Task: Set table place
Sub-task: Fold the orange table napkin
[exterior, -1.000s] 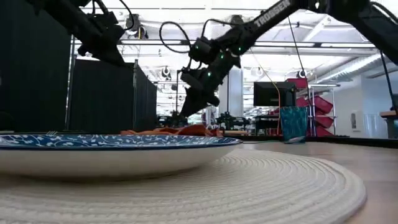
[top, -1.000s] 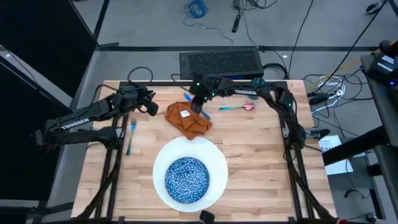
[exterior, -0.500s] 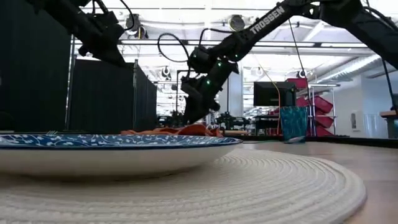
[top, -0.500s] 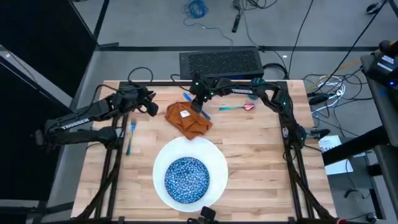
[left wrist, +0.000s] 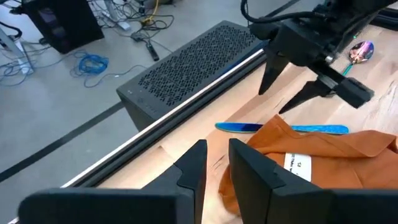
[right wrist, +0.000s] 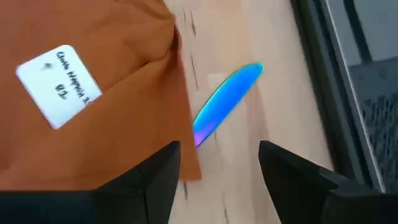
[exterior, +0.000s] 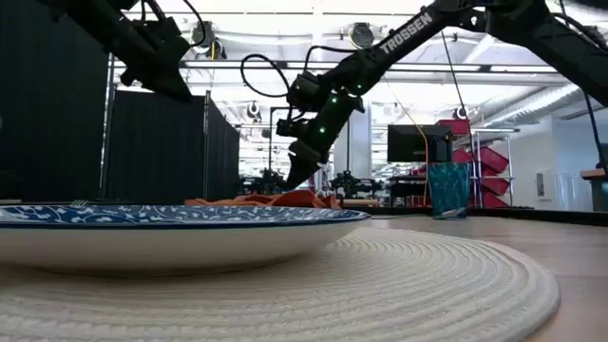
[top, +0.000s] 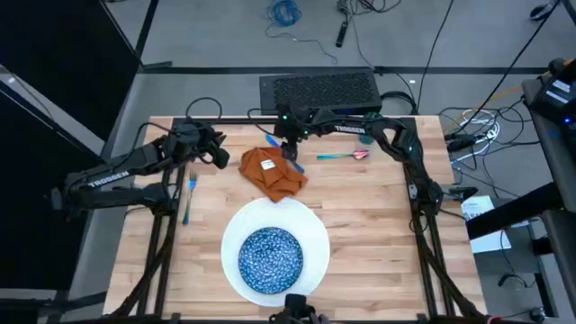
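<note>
Seen from above, the right gripper [top: 290, 149], fingers spread, hangs low over the far edge of the crumpled orange cloth napkin [top: 272, 174] on the light butcher-block wooden desk [top: 378, 216], having crept toward the back rail over the last second. Just beneath it lies a light-blue knife [top: 293, 165], partly tucked under the cloth; a blue spoon with a pink bowl [top: 346, 155] lies to its right. The left gripper [top: 220, 155] waits beside the napkin's left edge, near a light-blue fork [top: 189, 196]. The large white round placemat [top: 310, 236] carrying the blue speckled plate [top: 270, 257] sits at the near centre.

From desk height, the right gripper [exterior: 296, 169] points steeply down at the napkin [exterior: 275, 199], lower than half a second ago; a small teal cup [exterior: 446, 189] stands far right.

The left wrist camera shows its own fingers [left wrist: 194, 165] close together with a narrow gap, holding nothing, and the right gripper [left wrist: 292, 87] parted above the knife [left wrist: 283, 129].

The right wrist camera looks straight down: the open fingers [right wrist: 152, 180] straddle the knife [right wrist: 227, 102] where its blade emerges from the napkin [right wrist: 93, 87]. The descent suggests a grasp on the knife is next; the overlapping cloth could get caught
</note>
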Controlling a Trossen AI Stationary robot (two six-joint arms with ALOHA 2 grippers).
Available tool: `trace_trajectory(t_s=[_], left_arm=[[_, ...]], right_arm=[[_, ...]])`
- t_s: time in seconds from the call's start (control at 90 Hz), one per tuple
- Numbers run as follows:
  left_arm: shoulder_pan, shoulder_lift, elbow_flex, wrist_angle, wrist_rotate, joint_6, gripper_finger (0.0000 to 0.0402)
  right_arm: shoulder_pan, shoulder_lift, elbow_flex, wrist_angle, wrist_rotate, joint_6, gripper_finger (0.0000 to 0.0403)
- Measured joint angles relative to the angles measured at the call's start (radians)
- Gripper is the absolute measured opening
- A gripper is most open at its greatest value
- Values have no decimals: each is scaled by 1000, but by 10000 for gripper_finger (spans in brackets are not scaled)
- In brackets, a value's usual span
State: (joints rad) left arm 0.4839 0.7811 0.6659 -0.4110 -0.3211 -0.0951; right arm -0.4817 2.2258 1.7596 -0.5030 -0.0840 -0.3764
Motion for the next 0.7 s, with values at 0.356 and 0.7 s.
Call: trace_trajectory(t_s=[0.356,0.7], left_arm=[[0,0,0,0,5,5,54],[0,0,0,0,5,25,54]], right_arm=[[4,64,0,20,8,-37,206],[5,64,0,3,-18,-35,158]])
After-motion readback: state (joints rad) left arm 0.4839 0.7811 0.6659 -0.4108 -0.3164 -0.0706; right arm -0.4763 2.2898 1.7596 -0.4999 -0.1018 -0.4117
